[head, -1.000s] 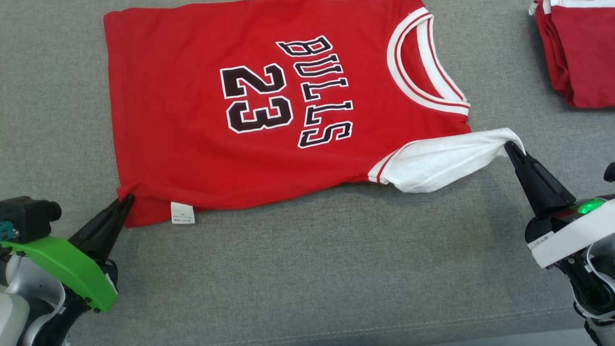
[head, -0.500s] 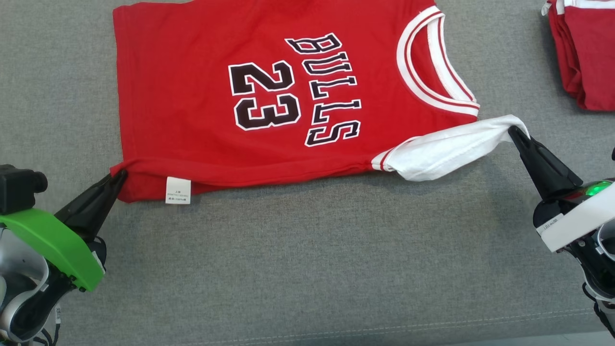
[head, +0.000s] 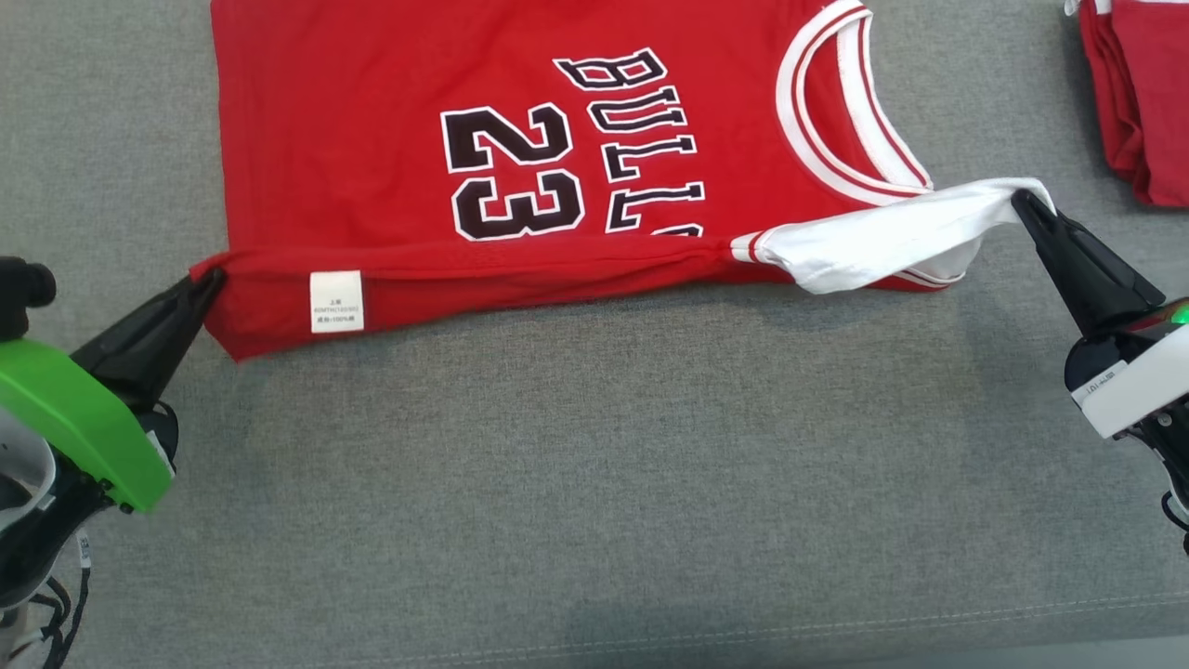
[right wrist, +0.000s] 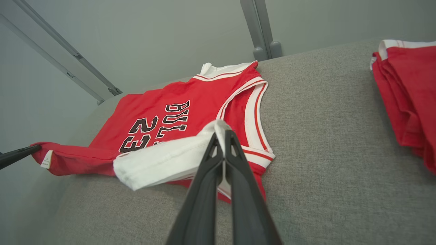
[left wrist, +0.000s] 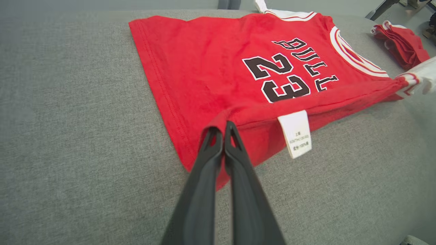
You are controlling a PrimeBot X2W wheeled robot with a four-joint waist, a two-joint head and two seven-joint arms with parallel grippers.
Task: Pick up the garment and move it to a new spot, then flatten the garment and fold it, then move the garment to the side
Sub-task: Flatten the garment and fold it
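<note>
Cloth is pinched at two points, one grip on each end of the near edge. The red jersey [head: 390, 139] lies spread face up on the grey padded surface [head: 594, 483], with black "BULLS" and "23" lettering. Its neckline [head: 817, 121] is toward the robot's right and its hem toward the left.

The near long edge is lifted and turned over onto the front, so the fold partly hides the last letter of "BULLS". A white care label [head: 335, 301] shows on the turned-up strip.

The left gripper [head: 212, 279] is closed tight on the near hem corner. In the left wrist view its two dark fingers press together with red fabric bunched at their tips. The right gripper [head: 1022, 200] is clamped just as tightly on the end of the white sleeve [head: 882, 246], which is pulled out taut from the red body just beside the neckline. Between the two grips the folded edge runs in a nearly straight line.

A stack of other red garments [head: 1138, 102] sits at the far right of the surface — well apart from the jersey.
</note>
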